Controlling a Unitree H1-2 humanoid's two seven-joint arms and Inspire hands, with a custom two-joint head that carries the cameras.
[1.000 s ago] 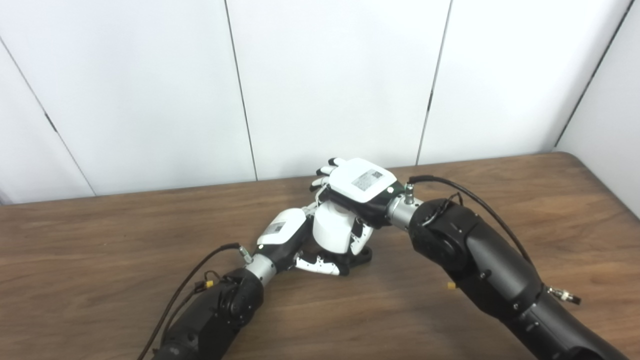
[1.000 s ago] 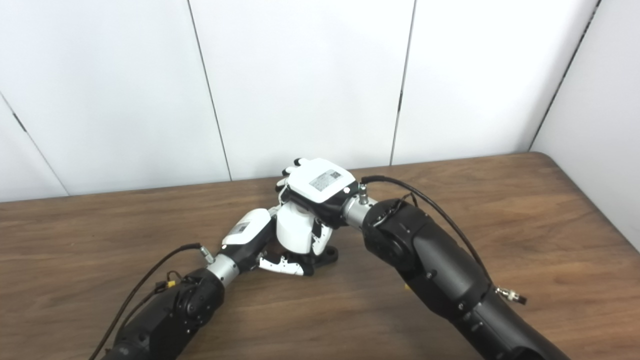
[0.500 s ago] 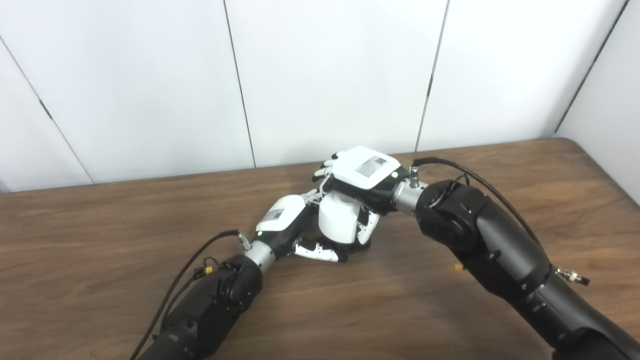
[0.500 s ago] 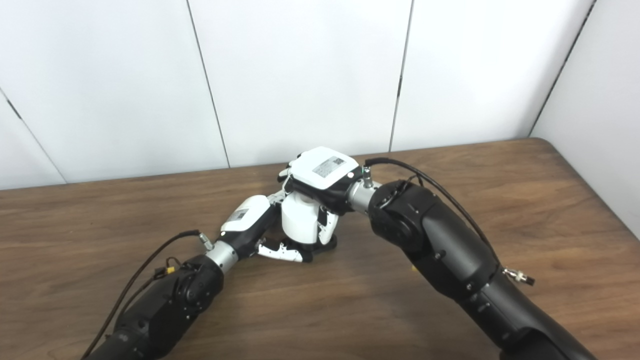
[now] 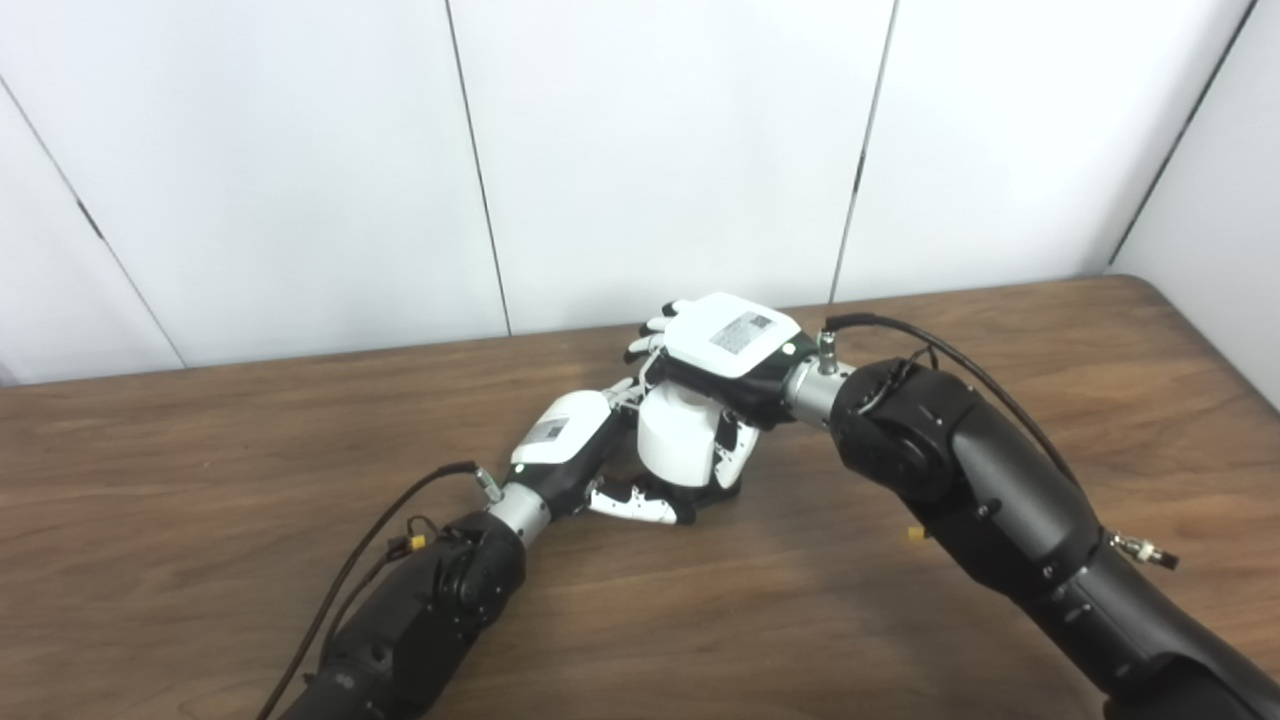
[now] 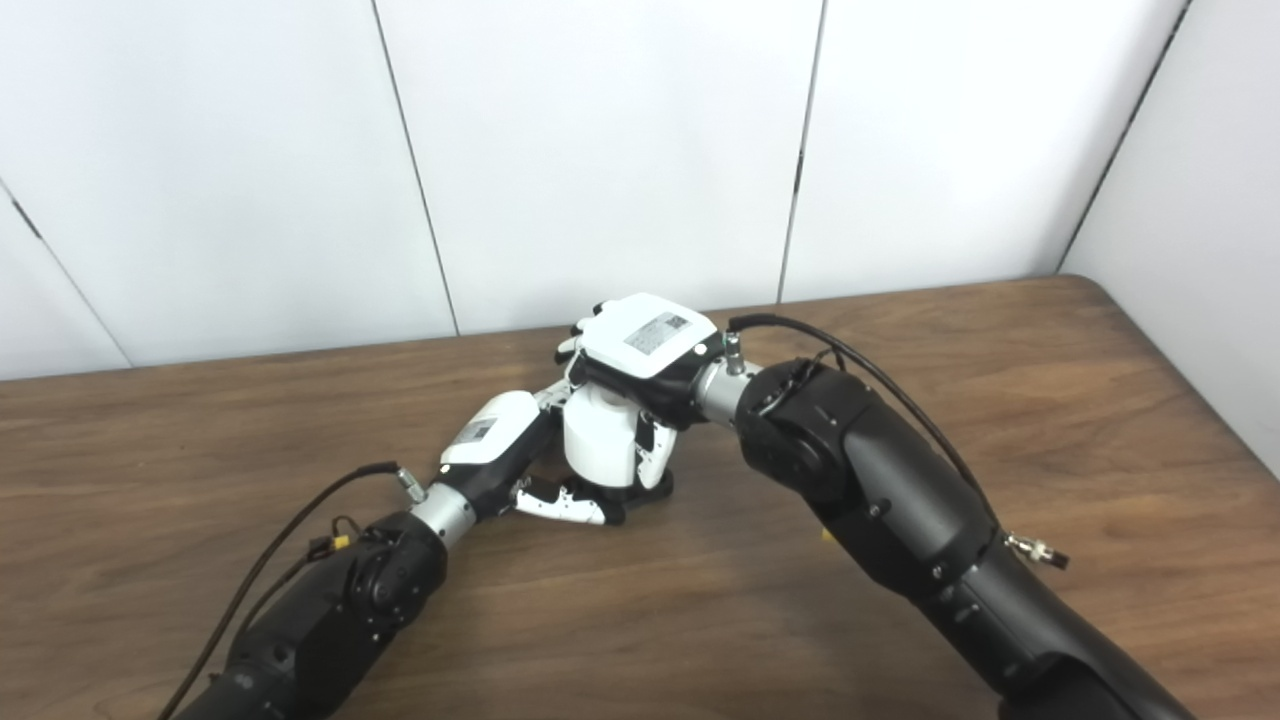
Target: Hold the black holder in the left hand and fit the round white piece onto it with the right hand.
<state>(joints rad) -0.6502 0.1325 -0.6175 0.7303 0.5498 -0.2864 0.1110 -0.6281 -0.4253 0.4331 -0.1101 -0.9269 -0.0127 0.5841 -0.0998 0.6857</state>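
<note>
Clearly the fitting is well under way, though whether it is finished cannot be read from these views. Near the middle of the table, toward its far edge, the two hands meet over one small cluster. The round white piece stands upright there, a squat white cylinder, and below it only a sliver of the black holder shows, dark against the wood at the piece's base.

The left hand lies low beside the white piece, its fingers curled round the bottom of the cluster where the holder sits; it appears closed on the holder, steadying it against the table. The right hand is palm-down on top of the white piece, its fingers draped over the far side and its thumb down the near side, so it is clasped on the piece from above.

As for progress: both parts are grasped, brought together and stacked, white over black, and the piece looks close to upright. What is left, by my judgement, is the last seating push and a check that the piece sits flush, since the joint between them is hidden by the fingers. After that the right hand would need to let go.
</note>
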